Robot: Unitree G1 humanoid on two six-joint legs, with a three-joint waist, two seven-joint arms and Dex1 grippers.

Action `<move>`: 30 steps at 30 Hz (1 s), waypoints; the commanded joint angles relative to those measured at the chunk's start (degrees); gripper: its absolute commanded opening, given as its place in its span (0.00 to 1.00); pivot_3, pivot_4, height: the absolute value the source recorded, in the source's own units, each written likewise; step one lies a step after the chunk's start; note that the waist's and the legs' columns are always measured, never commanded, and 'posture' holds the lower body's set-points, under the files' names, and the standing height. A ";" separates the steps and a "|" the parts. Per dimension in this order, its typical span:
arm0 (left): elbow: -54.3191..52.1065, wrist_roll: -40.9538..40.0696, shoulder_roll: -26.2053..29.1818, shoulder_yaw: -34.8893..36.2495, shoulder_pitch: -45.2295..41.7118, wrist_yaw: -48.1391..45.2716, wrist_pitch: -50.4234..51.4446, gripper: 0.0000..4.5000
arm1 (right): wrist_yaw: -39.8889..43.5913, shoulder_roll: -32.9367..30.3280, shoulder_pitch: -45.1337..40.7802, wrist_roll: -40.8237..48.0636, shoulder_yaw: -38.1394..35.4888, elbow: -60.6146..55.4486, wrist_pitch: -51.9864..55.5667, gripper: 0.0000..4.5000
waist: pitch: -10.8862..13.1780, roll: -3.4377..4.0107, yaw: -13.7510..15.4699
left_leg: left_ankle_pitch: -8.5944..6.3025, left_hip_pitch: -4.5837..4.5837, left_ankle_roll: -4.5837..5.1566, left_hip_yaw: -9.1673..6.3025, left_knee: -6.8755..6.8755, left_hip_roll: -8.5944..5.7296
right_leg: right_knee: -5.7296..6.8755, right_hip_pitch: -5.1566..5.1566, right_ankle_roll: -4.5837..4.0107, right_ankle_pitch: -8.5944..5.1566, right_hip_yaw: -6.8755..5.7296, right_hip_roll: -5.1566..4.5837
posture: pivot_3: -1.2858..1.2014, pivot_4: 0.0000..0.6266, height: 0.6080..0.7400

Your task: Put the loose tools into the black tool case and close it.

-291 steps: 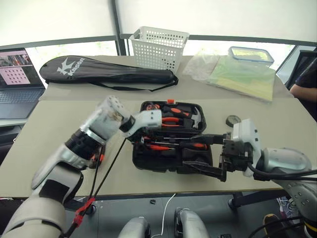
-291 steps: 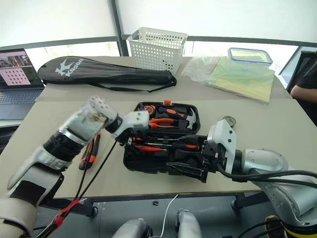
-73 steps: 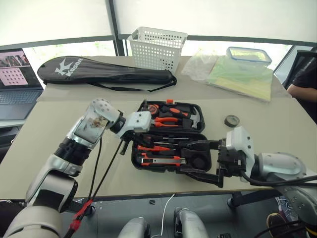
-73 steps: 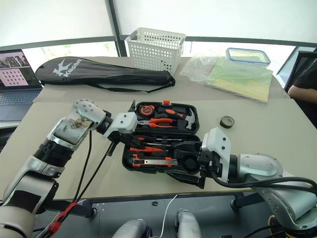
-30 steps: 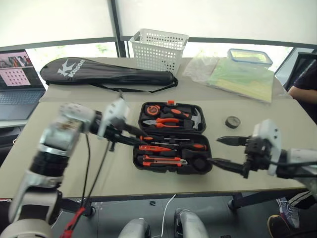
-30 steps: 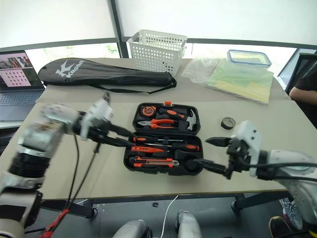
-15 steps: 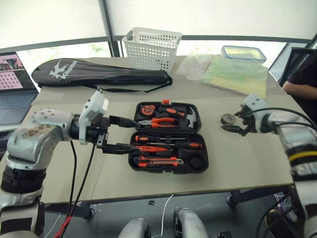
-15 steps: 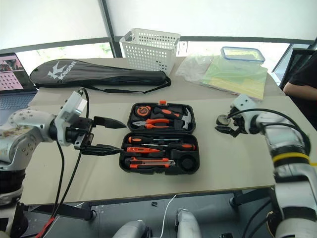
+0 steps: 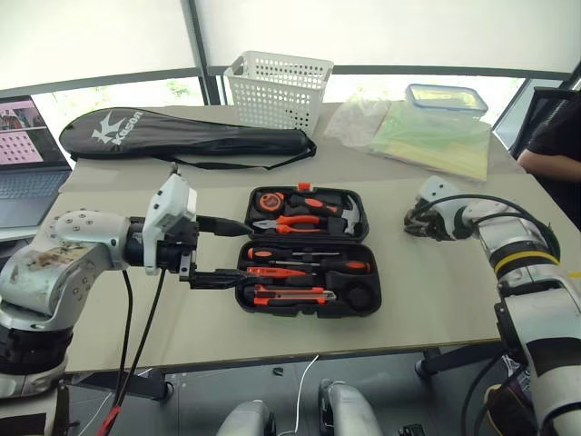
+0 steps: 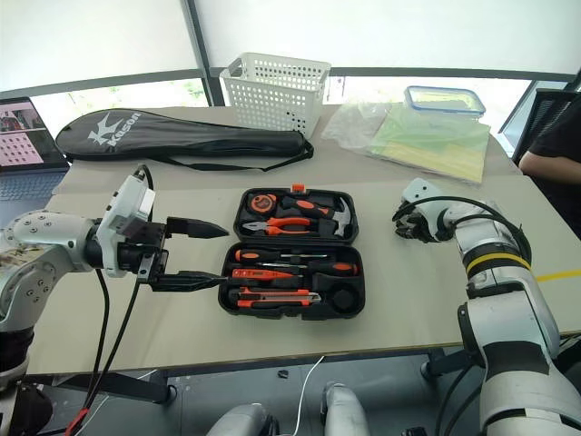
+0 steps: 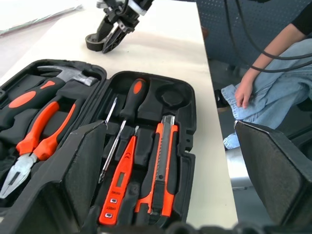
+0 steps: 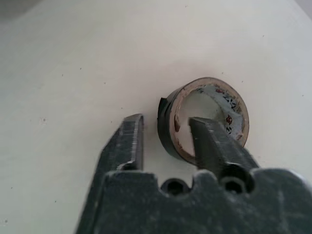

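Note:
The black tool case (image 9: 368, 272) lies open at the table's middle. Its near half holds two screwdrivers (image 9: 313, 255), a slim orange tester (image 11: 119, 180) and the utility knife (image 9: 290, 292), beside an empty round recess (image 11: 171, 96). Right of the case, the small black tape roll (image 12: 204, 95) lies on the table. My right gripper (image 12: 163, 122) is open around its wall, one finger inside the ring and one outside. My left gripper (image 10: 224, 255) hovers wide open and empty, just left of the case.
Pliers (image 11: 41, 131), a hammer (image 11: 68, 73) and a tape measure (image 9: 272, 197) fill the case's far half. Behind it are a white basket (image 9: 277, 86), a long black racket bag (image 9: 182, 136), a laptop (image 9: 27, 154) and plastic bags (image 9: 427, 136). A person (image 9: 554, 145) sits at the right.
My right gripper swung out from the case's front to the tape roll and put its open fingers astride the wall. My left gripper opened wide and drew slightly back from the case.

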 commanded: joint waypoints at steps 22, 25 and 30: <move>3.47 5.91 2.13 -8.19 0.18 -7.82 -10.89 1.00 | 29.03 -13.97 28.60 24.98 -1.38 -82.96 25.95 0.01 | 0.35 0.53 1.05 | -0.07 -0.13 -0.05 -0.20 0.08 0.01 | 0.15 -0.09 -0.01 -0.01 0.08 0.02 | 0.52 0.24 1.00; 3.69 6.27 2.06 -8.56 -0.18 -7.93 -11.28 1.00 | 28.88 -14.70 29.49 23.32 0.43 -82.89 24.33 0.01 | 0.35 0.53 1.06 | -0.07 -0.15 -0.05 -0.18 0.08 0.00 | 0.16 -0.15 -0.02 -0.02 0.03 0.06 | 0.52 0.24 1.00; 3.98 6.77 1.48 -8.81 -0.85 -7.56 -11.60 1.00 | 29.69 -16.90 31.46 18.38 4.52 -82.41 20.27 0.18 | 0.35 0.52 1.14 | -0.06 -0.17 -0.05 -0.14 0.08 0.00 | 0.25 -0.20 -0.03 -0.02 0.01 0.05 | 0.52 0.24 1.00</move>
